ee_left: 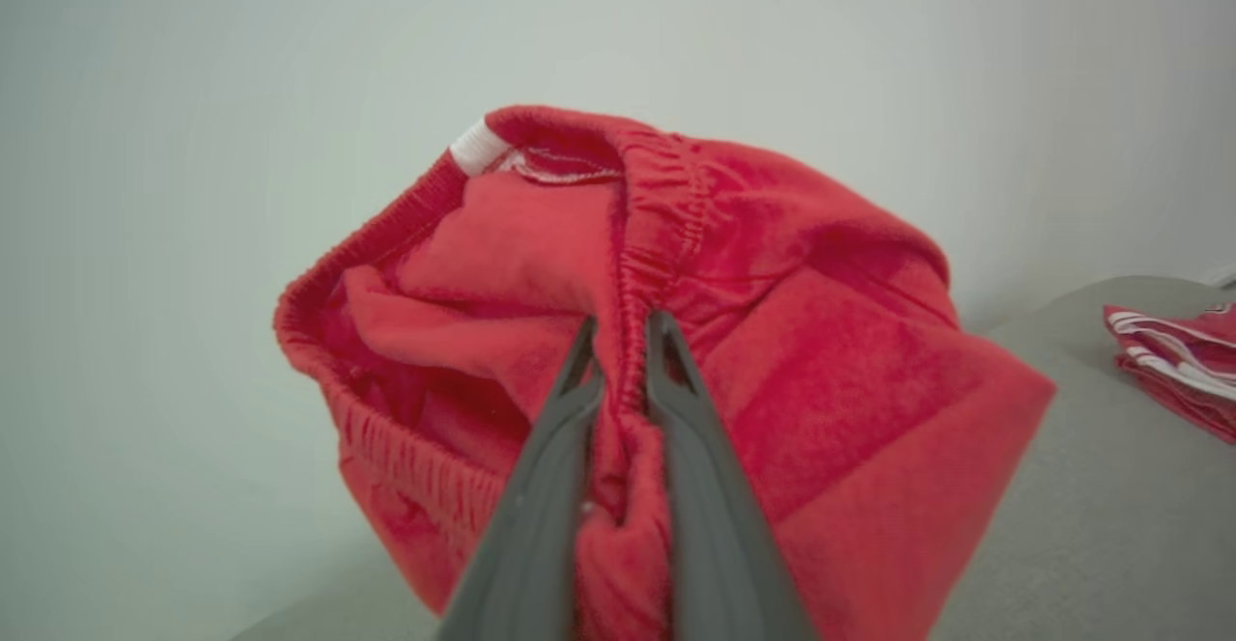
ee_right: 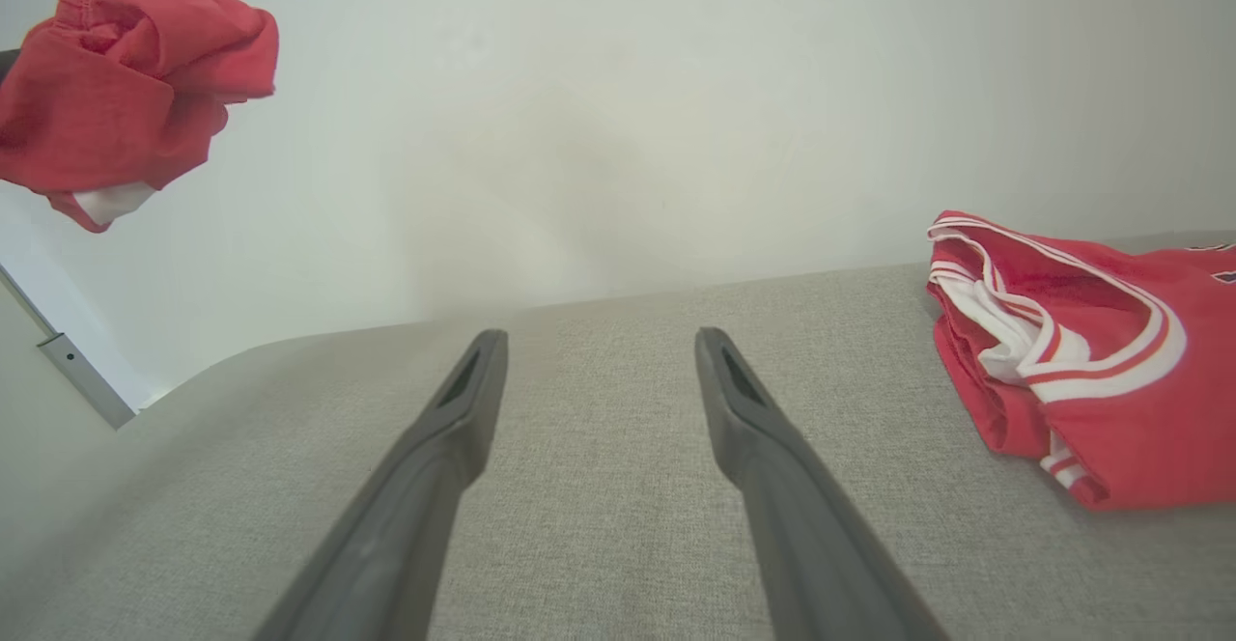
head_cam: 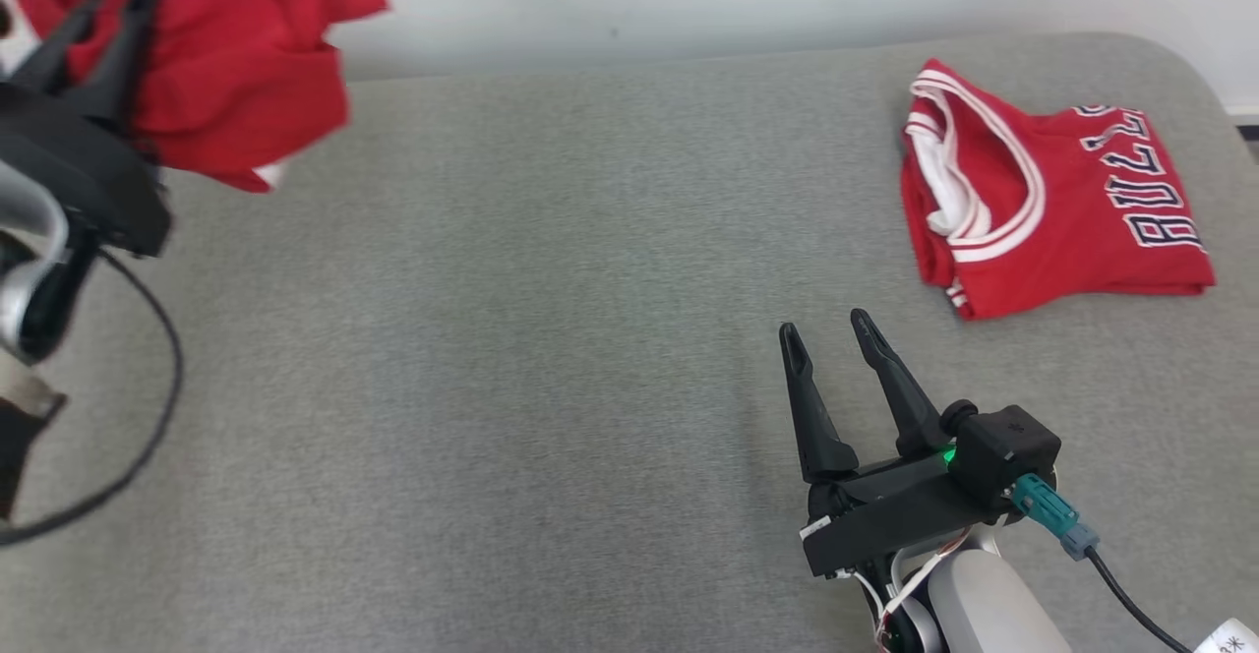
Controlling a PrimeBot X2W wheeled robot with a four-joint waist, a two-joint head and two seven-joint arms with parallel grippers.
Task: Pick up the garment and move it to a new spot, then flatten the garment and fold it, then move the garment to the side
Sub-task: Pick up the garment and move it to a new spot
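Observation:
The garment (head_cam: 236,53) is a bunched pair of red shorts with an elastic waistband, hanging in the air at the head view's top left, above the grey surface. My left gripper (head_cam: 113,4) is shut on it; the left wrist view shows the fingers pinching a fold of the garment (ee_left: 772,351) just below the waistband, at the left gripper (ee_left: 623,332). In the right wrist view the garment (ee_right: 126,81) hangs at the upper left. My right gripper (head_cam: 824,330) rests low over the surface at the lower right, open and empty; it shows as the right gripper (ee_right: 599,337) with fingers spread.
A folded red jersey (head_cam: 1043,191) with white trim and dark lettering lies at the far right of the grey padded surface (head_cam: 511,338); the jersey (ee_right: 1081,351) is right of my right fingers. A pale wall runs behind. A black cable (head_cam: 167,387) loops by my left arm.

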